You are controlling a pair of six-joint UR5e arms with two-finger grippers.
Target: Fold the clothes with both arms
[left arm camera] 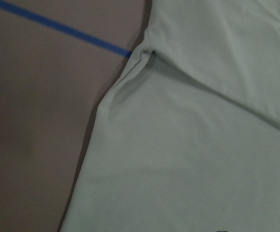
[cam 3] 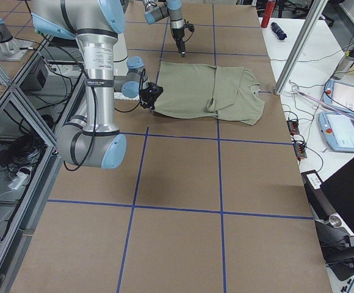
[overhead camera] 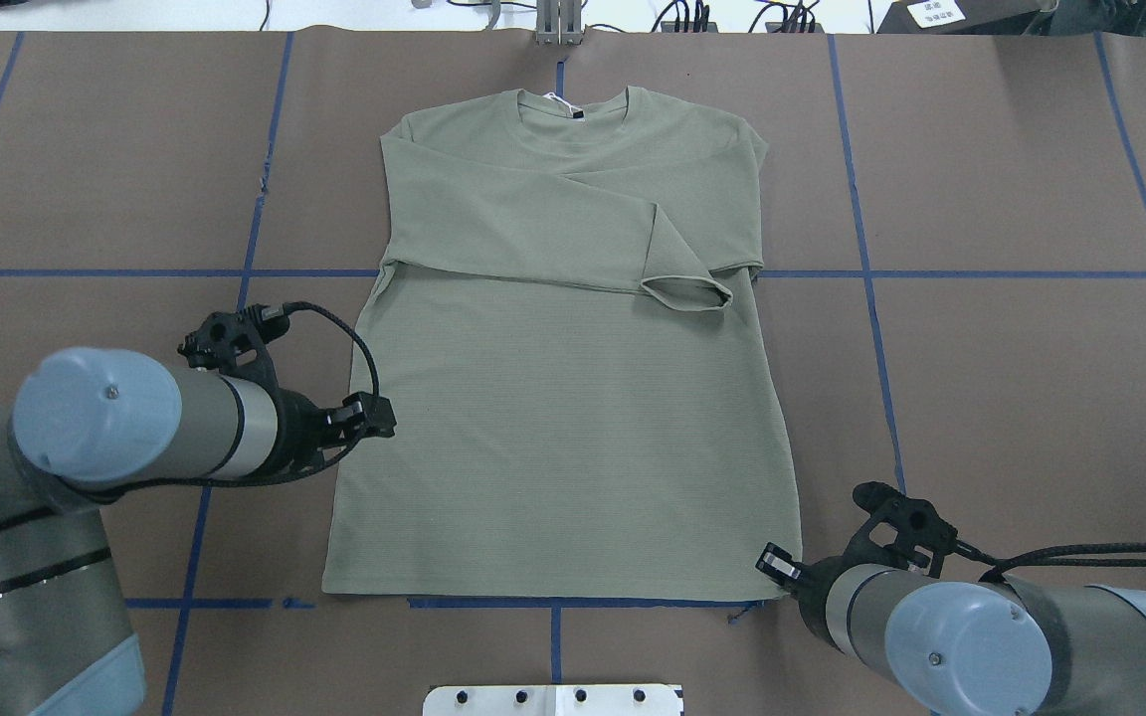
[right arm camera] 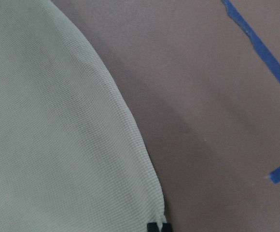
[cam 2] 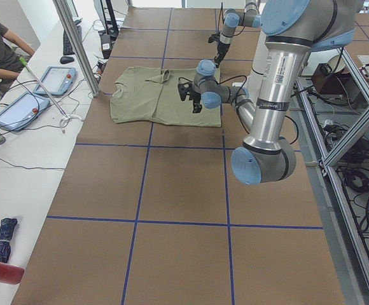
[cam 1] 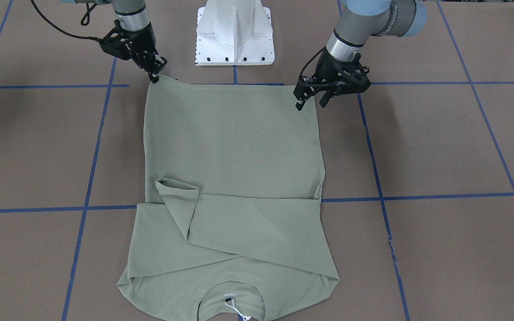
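The sage-green shirt [cam 1: 230,147] lies flat on the brown table, collar away from the robot, with both sleeves folded across the chest [overhead camera: 563,418]. A white tag [cam 1: 239,312] hangs at the collar. My right gripper [cam 1: 154,78] is down at the hem corner on my right side [overhead camera: 777,567]. In the right wrist view its fingertips [right arm camera: 158,227] are pressed together at the tip of that corner. My left gripper [cam 1: 311,105] is open, with its fingers spread, and hovers over the shirt's left side edge [overhead camera: 379,413]. The left wrist view shows only cloth [left arm camera: 203,145] and table.
The white pedestal base [cam 1: 234,35] stands just behind the hem. Blue tape lines [cam 1: 96,147] grid the brown table. A side desk with tablets [cam 2: 19,108], a metal post [cam 2: 76,44] and a seated person [cam 2: 0,44] lie beyond the collar end.
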